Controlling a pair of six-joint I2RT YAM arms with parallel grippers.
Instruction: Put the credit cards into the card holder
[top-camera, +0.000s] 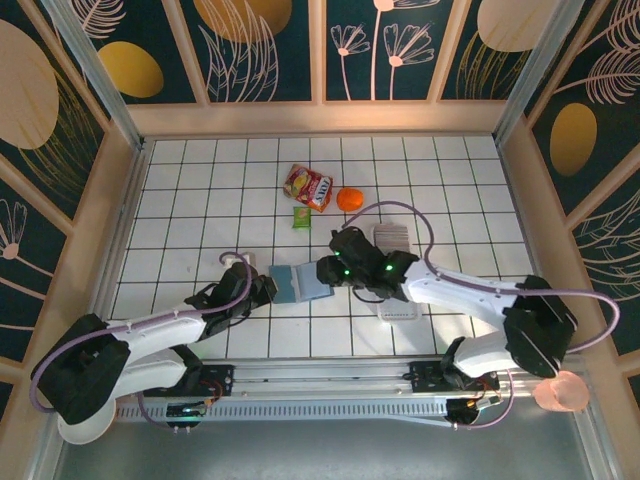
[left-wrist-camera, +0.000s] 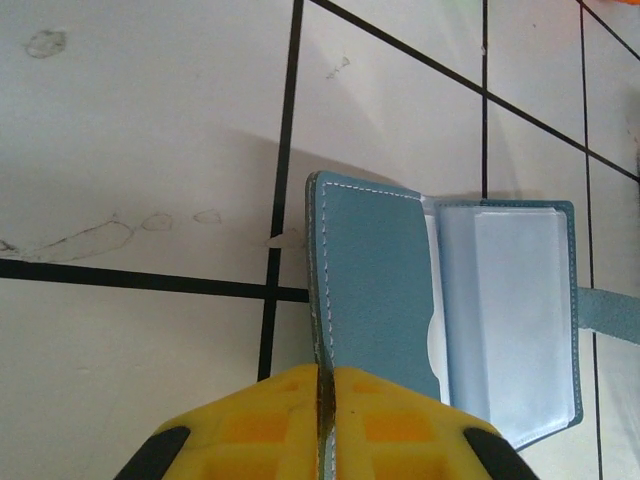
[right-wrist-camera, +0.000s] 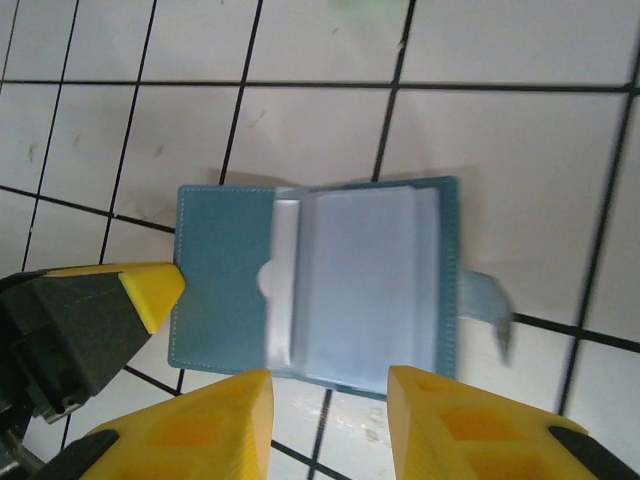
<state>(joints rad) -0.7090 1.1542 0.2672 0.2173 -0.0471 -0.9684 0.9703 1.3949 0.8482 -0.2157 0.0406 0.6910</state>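
The left tool (left-wrist-camera: 322, 388) pinches the left cover of the teal card holder (left-wrist-camera: 375, 290), which lies open on the tiled desk (top-camera: 190, 190). The right tool (right-wrist-camera: 330, 395) hovers above it, part-open and empty. The holder looks ready, so the next move is probably fetching one of the credit cards.

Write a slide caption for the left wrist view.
Left end effector grips the open teal card holder by its cover.

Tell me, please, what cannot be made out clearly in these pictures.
Inside the card holder pockets: blurred in the right wrist view, behind milky plastic in the left wrist view.
Strap end: cut off by the right edge of the left wrist view.
Clear tray contents: the right arm crosses it in the top view.
Snack packet print: too small in the top view.
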